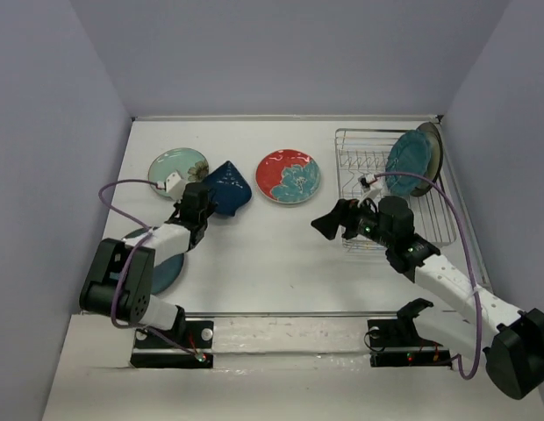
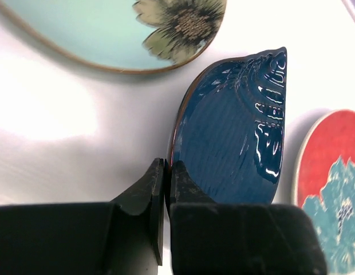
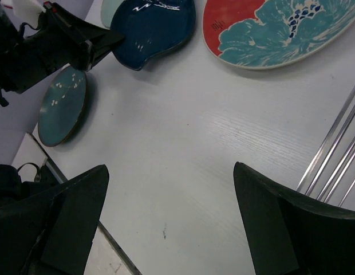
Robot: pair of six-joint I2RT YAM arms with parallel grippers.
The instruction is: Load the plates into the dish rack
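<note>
So the left hand was clamped shut on the near rim of the navy plate, with the two fingers pinching the edge at the plate's rounded end. The teardrop's long axis ran straight out from the hand, with the pointed tip at the far end and slanting a bit to the right in the wrist view. The plate lay between the mint-green plate and the red plate, just beside both.

The thing that mattered was that the dish rack sat well off to the right, past the red plate. The right hand was much nearer to it, hanging over bare surface just beside the rack's near left corner, fingers spread wide and holding nothing. So the left arm probably had a long sideways carry ahead of it, or a pass to the other arm.

Two plates were already standing in the rack: the teal plate in front and the dark grey-brown plate mostly hidden behind it.

Stuff that was hard to make out:
- Whether the navy plate had come off the surface or was only tipped.
- The blue-teal plate, which was half under the left arm in the top view.
- Which prong rows were free. The wires were too thin to read and the right arm covered the rack's near edge.
</note>
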